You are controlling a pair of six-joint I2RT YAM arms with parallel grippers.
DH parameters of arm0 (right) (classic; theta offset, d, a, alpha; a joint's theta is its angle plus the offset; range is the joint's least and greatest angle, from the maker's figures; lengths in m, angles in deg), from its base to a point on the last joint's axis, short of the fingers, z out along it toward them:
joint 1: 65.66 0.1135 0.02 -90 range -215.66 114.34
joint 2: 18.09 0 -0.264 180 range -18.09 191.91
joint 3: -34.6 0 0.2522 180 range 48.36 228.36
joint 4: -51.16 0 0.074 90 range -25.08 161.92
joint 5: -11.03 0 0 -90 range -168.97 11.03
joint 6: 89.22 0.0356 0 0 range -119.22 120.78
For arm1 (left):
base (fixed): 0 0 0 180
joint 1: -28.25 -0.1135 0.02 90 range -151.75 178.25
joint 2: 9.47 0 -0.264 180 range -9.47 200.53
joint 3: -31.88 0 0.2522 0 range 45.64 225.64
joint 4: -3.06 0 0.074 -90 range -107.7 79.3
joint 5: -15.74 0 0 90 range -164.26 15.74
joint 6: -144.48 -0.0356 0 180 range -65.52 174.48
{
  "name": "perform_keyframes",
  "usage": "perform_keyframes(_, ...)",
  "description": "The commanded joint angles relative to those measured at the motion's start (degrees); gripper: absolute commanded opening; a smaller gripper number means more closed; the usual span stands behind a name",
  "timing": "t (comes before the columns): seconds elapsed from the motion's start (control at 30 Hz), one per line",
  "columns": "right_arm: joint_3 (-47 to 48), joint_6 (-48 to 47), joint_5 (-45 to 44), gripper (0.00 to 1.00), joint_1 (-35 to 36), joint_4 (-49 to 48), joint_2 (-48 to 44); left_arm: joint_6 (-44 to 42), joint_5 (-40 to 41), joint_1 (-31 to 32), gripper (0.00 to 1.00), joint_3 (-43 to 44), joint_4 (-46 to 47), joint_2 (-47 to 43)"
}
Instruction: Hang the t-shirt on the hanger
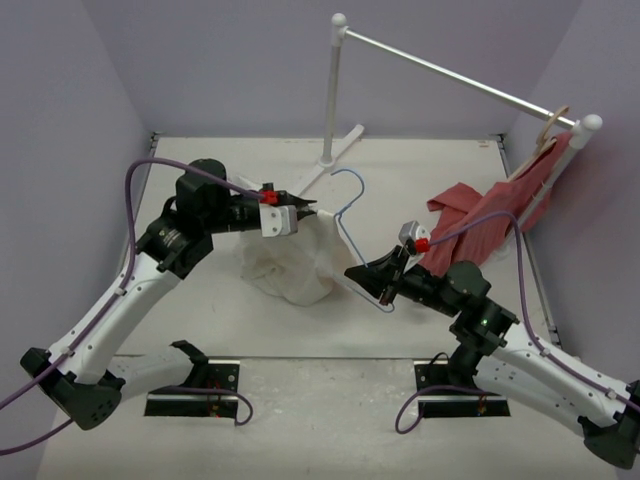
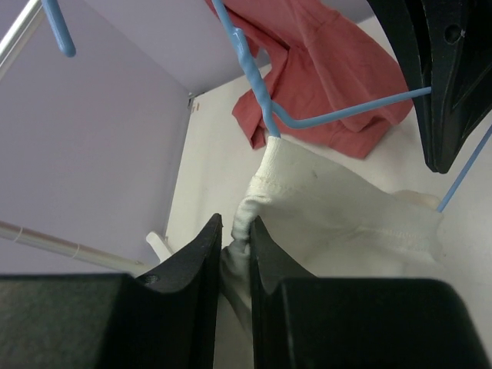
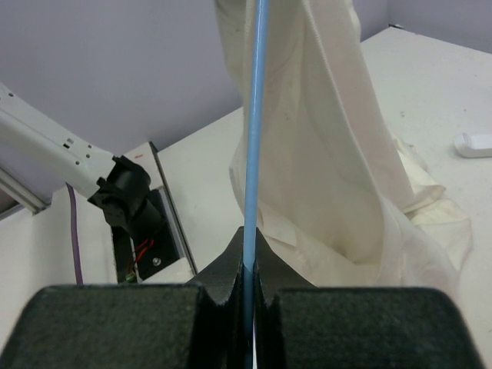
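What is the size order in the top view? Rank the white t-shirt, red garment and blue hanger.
1. red garment
2. white t-shirt, bunched up
3. blue hanger, long but only thin wire

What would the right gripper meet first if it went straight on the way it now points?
Probably the white t-shirt, gathered around the light-blue wire hanger that the right gripper clamps; depth is unclear.

The counter (image 1: 300,370) lies open along its near edge between the arm bases, and along the far edge right of the rack post (image 1: 332,100). The t-shirt (image 1: 290,265) and hanger (image 1: 351,201) fill the centre. The red garment (image 1: 480,220) and overhead rail (image 1: 450,71) block the far right corner.
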Motion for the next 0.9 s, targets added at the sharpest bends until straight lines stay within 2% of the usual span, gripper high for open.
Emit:
perform_keyframes(0.0, 5.57, -3.17, 2.20, 0.00, 0.49, -5.15, -0.45, -0.25, -3.57, 1.14, 0.00, -2.45, 2.10, -0.23)
perform_keyframes(0.23, 8.68, -5.00, 1.57, 0.00, 0.49, -1.02, 0.82, -4.97, -4.92, 2.39, 0.00, -3.93, 1.71, -1.82)
perform_keyframes(0.27, 8.68, -4.99, 1.39, 0.00, 0.49, -1.10, 0.83, -5.51, -3.64, 2.47, 0.00, -4.35, 2.13, -1.83)
perform_keyframes(0.37, 8.38, -4.71, 0.48, 0.05, 0.49, -1.10, 2.16, -2.64, 4.42, 2.65, 0.00, -9.44, 11.10, -6.63)
perform_keyframes(0.43, 7.98, -4.47, 0.24, 0.05, 0.49, -1.36, 2.67, -2.63, 6.51, 2.65, 0.00, -10.86, 13.12, -8.16)
perform_keyframes(0.47, 7.63, -4.13, -0.36, 0.08, 0.49, -1.37, 3.01, -2.97, 7.38, 2.65, 0.00, -11.21, 13.31, -9.19)
perform_keyframes(0.53, 7.29, -3.29, -1.60, 0.31, 0.57, -1.45, 3.29, -5.15, 8.56, 2.65, 0.00, -11.38, 11.95, -9.81)
perform_keyframes(0.63, 7.17, -2.40, -6.63, 0.60, 0.36, 0.69, 1.62, -7.23, 10.64, 2.65, 0.00, -12.33, 11.23, -10.42)
perform_keyframes(0.87, 10.73, 2.13, -16.30, 0.70, -0.56, 14.95, -9.31, -9.31, 16.90, 2.65, 0.00, -12.89, 9.56, -10.71)
